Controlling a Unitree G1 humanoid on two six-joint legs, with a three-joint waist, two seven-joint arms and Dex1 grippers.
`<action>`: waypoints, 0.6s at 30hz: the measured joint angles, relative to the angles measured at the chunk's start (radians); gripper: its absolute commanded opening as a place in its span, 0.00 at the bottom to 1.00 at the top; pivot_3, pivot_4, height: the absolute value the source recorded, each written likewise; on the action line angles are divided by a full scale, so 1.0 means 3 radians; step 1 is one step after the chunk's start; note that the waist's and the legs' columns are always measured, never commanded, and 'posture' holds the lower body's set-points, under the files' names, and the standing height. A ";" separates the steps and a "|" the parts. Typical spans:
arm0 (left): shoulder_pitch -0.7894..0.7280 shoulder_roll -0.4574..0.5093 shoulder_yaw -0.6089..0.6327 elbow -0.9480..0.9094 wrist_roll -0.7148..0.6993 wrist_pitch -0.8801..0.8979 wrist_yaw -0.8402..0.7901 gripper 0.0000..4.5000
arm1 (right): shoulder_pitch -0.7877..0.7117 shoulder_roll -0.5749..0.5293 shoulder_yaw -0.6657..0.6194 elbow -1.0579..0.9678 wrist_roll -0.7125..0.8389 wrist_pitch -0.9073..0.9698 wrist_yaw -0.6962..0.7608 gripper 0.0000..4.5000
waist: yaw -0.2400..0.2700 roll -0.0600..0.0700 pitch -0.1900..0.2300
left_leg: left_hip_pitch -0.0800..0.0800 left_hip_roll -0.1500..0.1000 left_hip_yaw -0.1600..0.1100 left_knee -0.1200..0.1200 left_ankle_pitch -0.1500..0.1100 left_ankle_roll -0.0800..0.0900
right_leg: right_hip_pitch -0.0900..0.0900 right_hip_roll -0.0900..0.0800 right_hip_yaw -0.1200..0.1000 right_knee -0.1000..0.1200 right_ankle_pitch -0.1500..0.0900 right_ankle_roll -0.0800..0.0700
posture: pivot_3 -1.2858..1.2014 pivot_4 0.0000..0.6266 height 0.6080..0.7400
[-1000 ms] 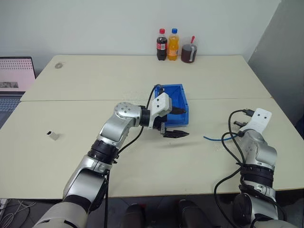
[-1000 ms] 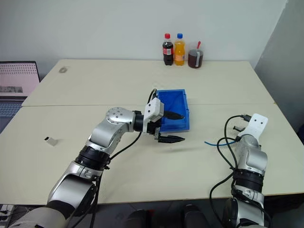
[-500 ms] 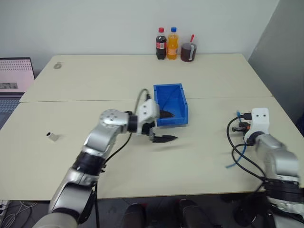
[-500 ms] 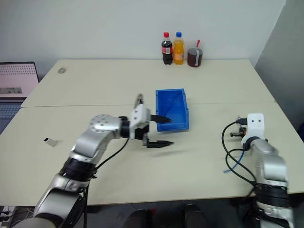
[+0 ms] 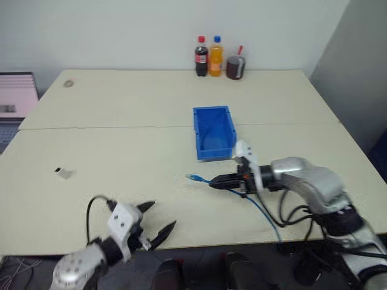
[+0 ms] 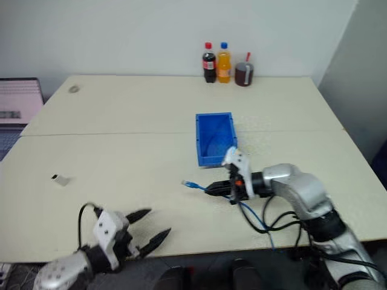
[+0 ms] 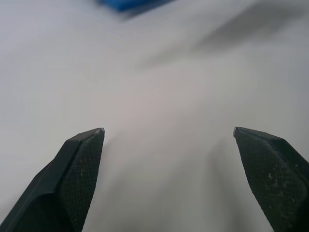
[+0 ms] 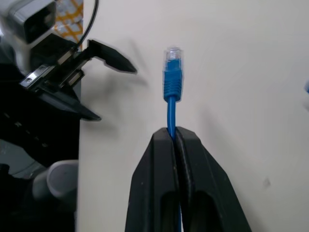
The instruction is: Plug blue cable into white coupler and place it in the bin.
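Beige table (image 5: 121,151): right gripper (image 5: 213,180) pinches cable (image 8: 172,82) mid-table before bin (image 5: 213,130); left gripper (image 5: 158,221) gapes empty at near edge; coupler (image 5: 58,171) near left edge.

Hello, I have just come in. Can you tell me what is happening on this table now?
The right gripper is shut on the blue cable just behind its plug and holds it above the table, in front of the bin. The left gripper hangs open and empty at the table's near edge. The white coupler lies untouched far to the left, so nothing is plugged in yet.
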 measured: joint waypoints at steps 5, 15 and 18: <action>0.0620 -0.0494 0.0052 -0.0028 0.0097 -0.0376 0.0413 1.00 | -0.0326 0.0433 0.0563 0.1067 -0.0737 -0.0927 0.0111 0.01 | 0.0041 -0.0005 -0.0002 | -0.0010 0.0000 0.0013 -0.0002 -0.0001 0.0000 | 0.0000 -0.0014 0.0002 -0.0005 -0.0005 -0.0001 | 0.52 0.24 1.00; 0.0288 -0.0259 0.0036 0.0012 0.0135 -0.0466 0.0531 1.00 | -0.0337 0.0780 0.0479 0.1452 -0.1029 -0.1297 0.0178 0.30 | -0.0026 -0.0006 -0.0005 | 0.0032 0.0008 -0.0001 -0.0009 -0.0002 -0.0001 | 0.0010 0.0004 -0.0002 0.0006 -0.0008 -0.0021 | 0.52 0.24 1.00; -0.0002 -0.0044 0.0038 0.0056 0.0067 -0.0368 0.0433 1.00 | -0.0161 0.0710 0.0401 0.1188 -0.1027 -0.1183 0.0139 0.48 | -0.0019 -0.0001 -0.0004 | 0.0037 0.0004 0.0007 -0.0011 -0.0002 -0.0001 | 0.0016 0.0006 -0.0004 0.0006 -0.0008 -0.0020 | 0.52 0.24 1.00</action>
